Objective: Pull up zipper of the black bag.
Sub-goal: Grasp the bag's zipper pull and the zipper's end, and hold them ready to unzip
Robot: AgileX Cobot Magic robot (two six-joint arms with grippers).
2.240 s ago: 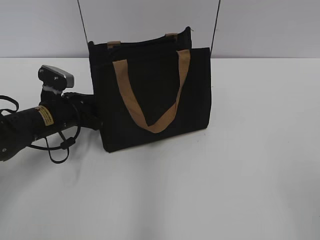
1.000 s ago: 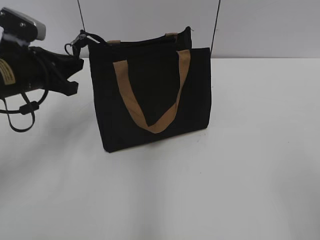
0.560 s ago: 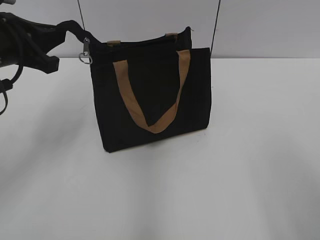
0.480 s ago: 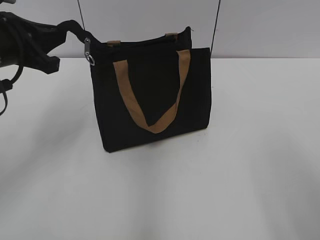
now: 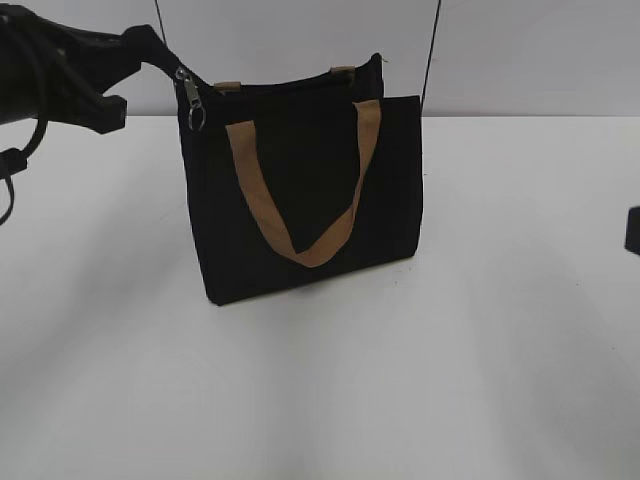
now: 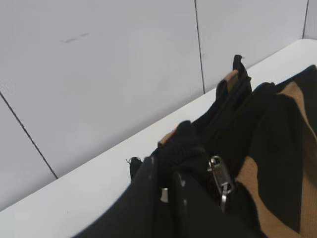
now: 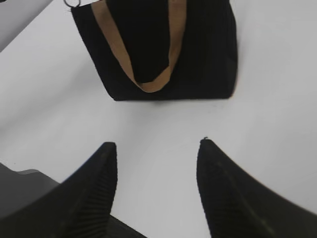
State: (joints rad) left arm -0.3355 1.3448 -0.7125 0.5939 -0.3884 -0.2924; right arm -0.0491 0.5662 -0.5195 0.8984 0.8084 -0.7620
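Note:
The black bag [image 5: 300,190] stands upright on the white table, with a tan handle [image 5: 300,180] hanging down its front. My left gripper [image 5: 158,45] is at the bag's top left corner, shut on a black fabric tab at the end of the zipper line [image 5: 280,88]. The silver-grey metal pull [image 5: 192,100] hangs just below the tab. In the left wrist view my gripper [image 6: 166,166] pinches the tab [image 6: 183,144], with the pull [image 6: 220,179] beside it. My right gripper [image 7: 156,148] is open and empty over the table in front of the bag [image 7: 158,44].
Two thin black seams [image 5: 431,55] rise in the wall behind the bag toward the top of the view. A white wall [image 5: 520,50] stands close behind the bag. A dark bit of the right arm [image 5: 633,230] shows at the right edge. White table [image 5: 350,400] lies in front.
My left arm rose from table level beside the bag to its top left corner and closed on the tab. The metal pull came into sight. The right arm entered at the right edge.

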